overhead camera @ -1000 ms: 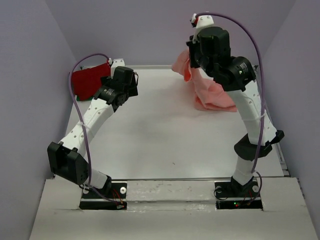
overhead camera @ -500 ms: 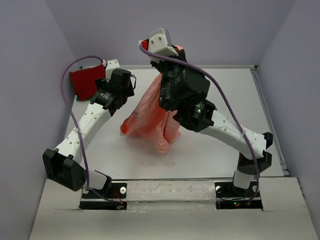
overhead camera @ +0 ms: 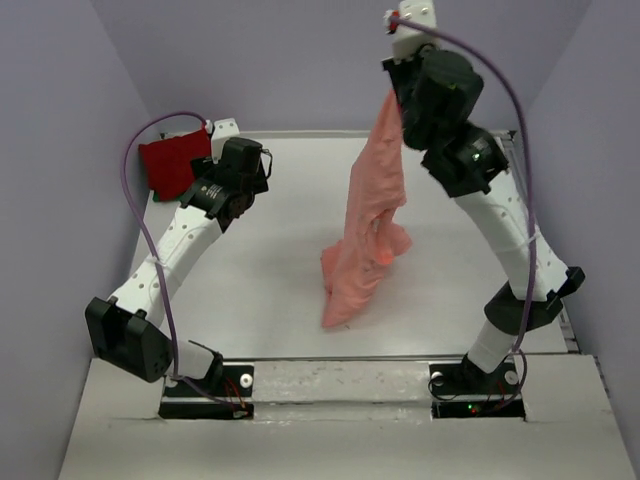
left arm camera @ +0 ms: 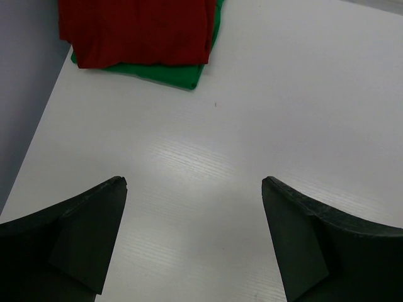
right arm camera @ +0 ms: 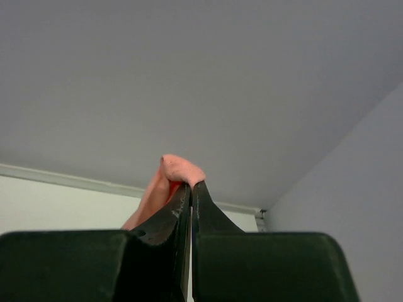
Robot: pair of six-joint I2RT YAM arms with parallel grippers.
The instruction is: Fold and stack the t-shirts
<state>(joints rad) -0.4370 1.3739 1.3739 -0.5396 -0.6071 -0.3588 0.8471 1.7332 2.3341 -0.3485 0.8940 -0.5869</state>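
Walls [overhead camera: 300, 60] of lilac box a white table [overhead camera: 285, 300] holding stacked t-shirts [left arm camera: 135, 31].

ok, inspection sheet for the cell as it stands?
Surface: white table, plain.
Job's things: salmon-pink t-shirt hangs unfolded; dark red t-shirt lies folded on the green t-shirt, far-left corner.
Clutter: nothing seen.
End effectors: left end effector open, empty, near the stack; right end effector shut on the salmon-pink t-shirt, raised high.
Cables: a purple cable loops off each arm.
Surroundings: lavender walls on three sides.
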